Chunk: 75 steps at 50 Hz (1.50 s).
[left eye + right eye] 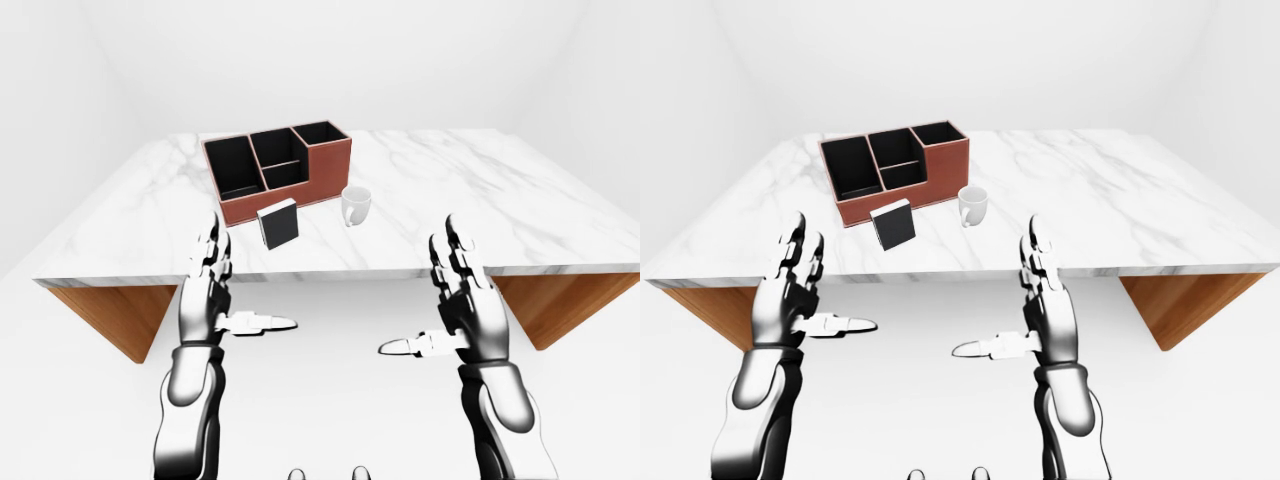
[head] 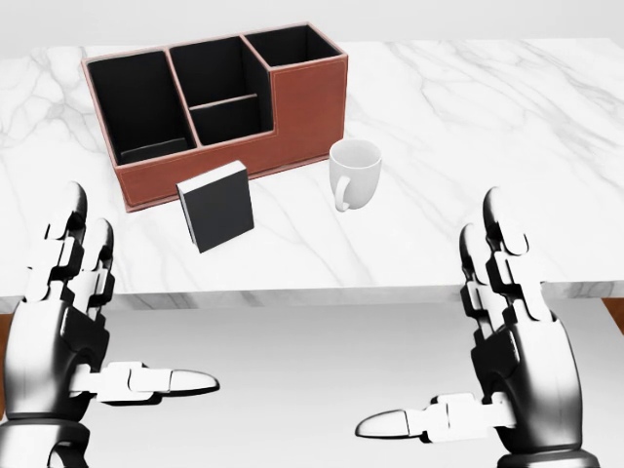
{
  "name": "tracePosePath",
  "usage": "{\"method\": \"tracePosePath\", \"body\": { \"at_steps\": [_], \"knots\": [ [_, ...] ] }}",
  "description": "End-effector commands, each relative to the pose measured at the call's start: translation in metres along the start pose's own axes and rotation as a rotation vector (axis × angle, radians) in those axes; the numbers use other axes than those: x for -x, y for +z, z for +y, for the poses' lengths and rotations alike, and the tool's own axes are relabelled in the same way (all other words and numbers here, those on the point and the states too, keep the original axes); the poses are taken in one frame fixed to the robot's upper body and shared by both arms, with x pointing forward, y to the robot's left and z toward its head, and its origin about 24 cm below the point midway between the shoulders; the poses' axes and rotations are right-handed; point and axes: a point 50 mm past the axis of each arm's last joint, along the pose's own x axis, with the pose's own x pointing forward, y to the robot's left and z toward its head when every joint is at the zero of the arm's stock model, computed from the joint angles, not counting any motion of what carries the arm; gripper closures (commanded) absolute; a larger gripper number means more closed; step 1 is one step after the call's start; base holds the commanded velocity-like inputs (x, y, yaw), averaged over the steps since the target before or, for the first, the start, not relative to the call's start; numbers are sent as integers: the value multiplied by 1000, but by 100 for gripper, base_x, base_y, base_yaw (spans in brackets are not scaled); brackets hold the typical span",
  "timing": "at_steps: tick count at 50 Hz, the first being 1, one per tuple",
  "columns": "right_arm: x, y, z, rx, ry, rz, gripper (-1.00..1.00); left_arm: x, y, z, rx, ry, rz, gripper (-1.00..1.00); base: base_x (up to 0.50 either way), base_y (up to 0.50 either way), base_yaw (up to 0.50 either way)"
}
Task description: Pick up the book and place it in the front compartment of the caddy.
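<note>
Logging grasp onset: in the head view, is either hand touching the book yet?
No. The book stands free on the table, and both the left hand and right hand hover open below its edge.

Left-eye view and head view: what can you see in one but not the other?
Only the left-eye view shows the whole marble table with its wooden base, the white walls, and the robot's forearms. Only the head view shows a close look down into the caddy and its black compartments. Both show the black book standing beside the caddy, the white mug, and the open left hand and right hand held apart from everything.
</note>
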Motion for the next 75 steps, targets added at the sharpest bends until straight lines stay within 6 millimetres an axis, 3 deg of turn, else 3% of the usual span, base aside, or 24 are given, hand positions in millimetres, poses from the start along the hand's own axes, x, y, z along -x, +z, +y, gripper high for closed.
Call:
{"method": "tracePosePath", "body": {
  "at_steps": [1,45,61,75],
  "knots": [
    [2,16,-1,-5,15,-66,-100,1,9,1,-2,0,-39,-100,0,0,0],
    [3,10,0,-5,19,-39,-100,1,10,0,0,-4,-42,-100,28,46,0],
    [6,12,4,-28,52,-43,-100,1,7,0,0,-5,-31,-100,3,2,0],
    [6,10,4,-23,50,-34,-100,1,6,-1,-1,-8,-27,-100,49,-8,0]
  ]
}}
